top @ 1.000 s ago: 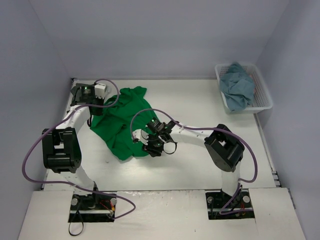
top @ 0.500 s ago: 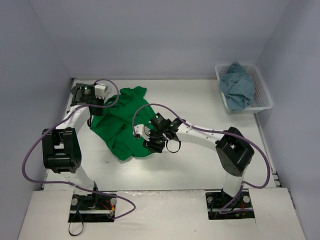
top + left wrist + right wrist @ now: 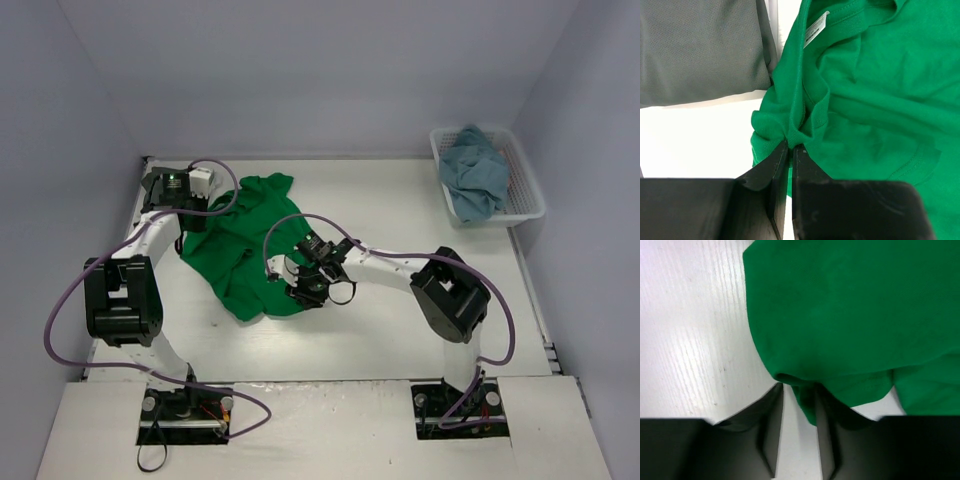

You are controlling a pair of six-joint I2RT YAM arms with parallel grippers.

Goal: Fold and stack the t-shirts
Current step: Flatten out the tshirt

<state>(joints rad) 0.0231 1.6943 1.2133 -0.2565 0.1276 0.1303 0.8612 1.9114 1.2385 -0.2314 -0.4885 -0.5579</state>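
The bright green cloth t-shirt [image 3: 235, 255] lies crumpled left of centre on the white worktop [image 3: 420, 320], its far-left edge near the collar label [image 3: 816, 30] clamped in the left claw [image 3: 790, 149]. At its near-right hem the right claw [image 3: 797, 390] stands with fingers apart — a fold of green droops between them, unpinched. The dusty blue cloth t-shirt [image 3: 475, 175] is heaped in the white slatted plastic basket [image 3: 530, 195], far right.
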